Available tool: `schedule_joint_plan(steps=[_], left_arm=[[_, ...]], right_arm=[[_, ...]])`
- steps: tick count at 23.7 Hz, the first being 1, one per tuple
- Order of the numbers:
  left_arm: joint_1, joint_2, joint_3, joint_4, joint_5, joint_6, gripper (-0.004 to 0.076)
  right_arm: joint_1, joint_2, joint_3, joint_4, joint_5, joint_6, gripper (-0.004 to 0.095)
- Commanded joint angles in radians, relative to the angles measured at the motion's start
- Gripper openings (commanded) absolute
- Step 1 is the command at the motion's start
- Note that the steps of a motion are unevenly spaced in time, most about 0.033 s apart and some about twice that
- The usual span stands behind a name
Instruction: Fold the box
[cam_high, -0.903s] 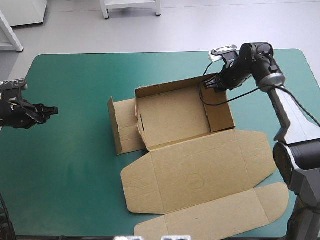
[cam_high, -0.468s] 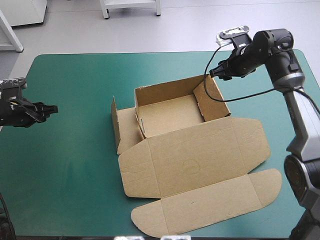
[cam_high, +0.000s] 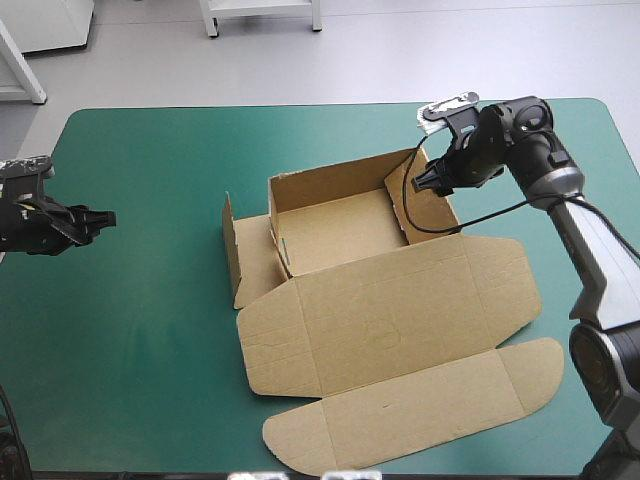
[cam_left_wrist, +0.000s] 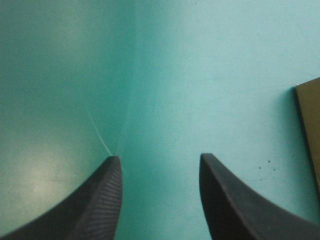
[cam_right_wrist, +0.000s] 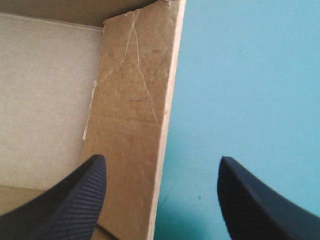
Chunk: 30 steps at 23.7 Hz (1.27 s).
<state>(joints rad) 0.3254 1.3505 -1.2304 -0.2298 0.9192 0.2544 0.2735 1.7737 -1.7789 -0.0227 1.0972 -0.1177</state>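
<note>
Right gripper (cam_high: 418, 180) is hanging wide open with nothing in it, the brown box's (cam_high: 340, 235) raised side wall (cam_right_wrist: 132, 100) sitting between and ahead of its fingers (cam_right_wrist: 75, 200), probably so it can pinch that wall.

The flat-cut box (cam_high: 380, 330) of brown board is plain brown. Its raised wall just ahead of the right gripper (cam_right_wrist: 161, 158) shows thin pale crease lines. The smooth table cover (cam_high: 150, 300) is an even teal-green. The curved fingers (cam_right_wrist: 75, 200) of the right gripper and the left gripper (cam_left_wrist: 159, 156) are black, finely ribbed.
</note>
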Motion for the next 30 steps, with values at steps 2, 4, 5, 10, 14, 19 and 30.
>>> schedule_joint_plan(steps=[2, 4, 5, 10, 14, 19, 30], left_arm=[[0.001, -0.025, -0.033, -0.022, -0.039, 0.005, 0.0347], [0.001, -0.025, -0.033, -0.023, -0.039, 0.005, 0.0347], [0.001, -0.025, -0.033, -0.023, -0.039, 0.005, 0.0347], [0.001, -0.025, -0.033, -0.023, -0.039, 0.005, 0.0347], [0.001, -0.023, -0.032, -0.023, -0.039, 0.005, 0.0347], [0.001, -0.023, 0.013, -0.097, -0.107, 0.038, 0.0347], [0.001, -0.021, 0.301, -0.322, -0.323, 0.18, 0.0347]], right_arm=[[0.001, 0.028, -0.021, -0.013, -0.09, 0.011, 0.0689], [0.001, 0.079, -0.021, -0.005, -0.09, 0.006, 0.0688], [0.001, 0.108, -0.021, 0.0, -0.092, 0.006, 0.0686], [0.001, 0.155, -0.021, 0.006, -0.108, 0.008, 0.0424], [0.001, 0.165, -0.019, 0.006, -0.11, -0.01, -0.0002], [-0.027, 0.108, -0.031, 0.023, -0.154, -0.008, -0.0017], [-0.262, -0.134, -0.031, 0.486, -0.153, -0.26, -0.0017]])
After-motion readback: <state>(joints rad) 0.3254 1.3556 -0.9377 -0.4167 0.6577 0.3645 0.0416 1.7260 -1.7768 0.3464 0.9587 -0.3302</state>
